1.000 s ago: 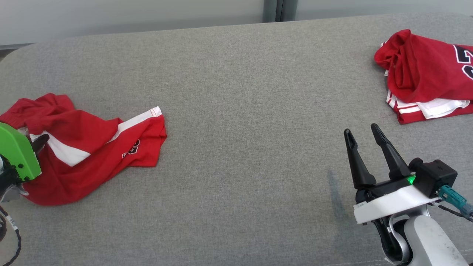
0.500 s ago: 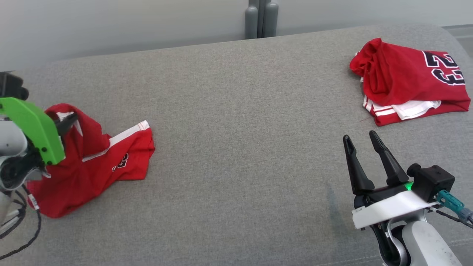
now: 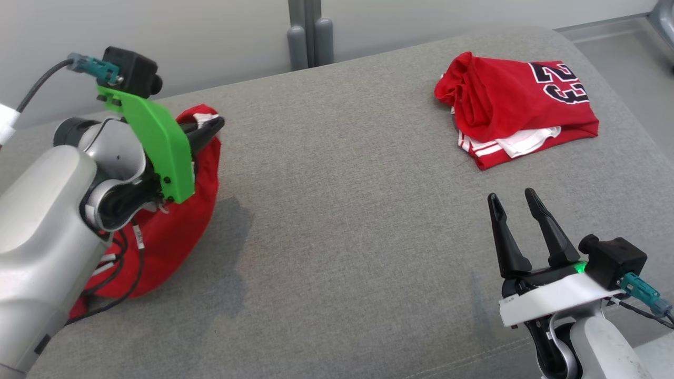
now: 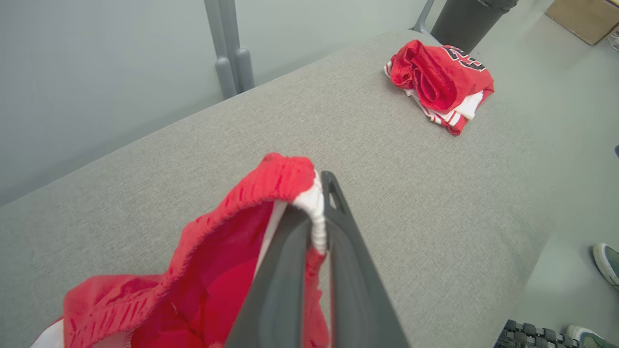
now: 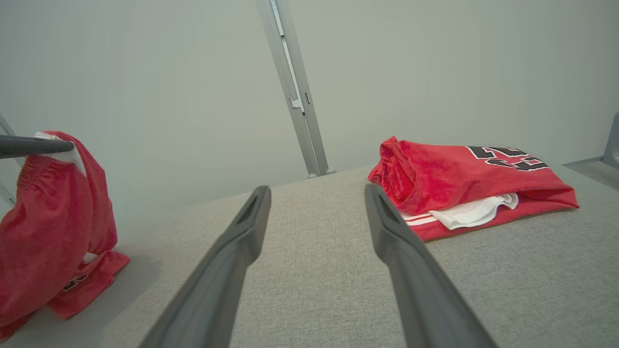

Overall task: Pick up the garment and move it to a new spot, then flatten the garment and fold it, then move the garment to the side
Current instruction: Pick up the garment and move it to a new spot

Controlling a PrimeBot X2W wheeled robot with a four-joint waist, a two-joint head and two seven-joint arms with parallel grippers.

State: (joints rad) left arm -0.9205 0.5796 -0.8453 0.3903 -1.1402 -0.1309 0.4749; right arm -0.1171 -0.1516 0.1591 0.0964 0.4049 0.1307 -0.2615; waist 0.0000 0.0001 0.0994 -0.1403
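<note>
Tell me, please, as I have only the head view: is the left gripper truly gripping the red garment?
Observer: Yes. In the left wrist view the left gripper is shut on the white-edged waistband of the red garment.
Operator: Is it fully off the surface?
Observer: No. The right wrist view shows its lower end lying on the grey surface.
Operator: Is anyone nearby?
Observer: A shoe shows on the floor beside the surface in the left wrist view.

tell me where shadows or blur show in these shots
Head view: soft even light, a faint shadow on the table beside the hanging shorts. Left wrist view: the left fingers blur up close, the waistband is sharper. Right wrist view: the right fingers look soft; a shadow lies under the shorts.
</note>
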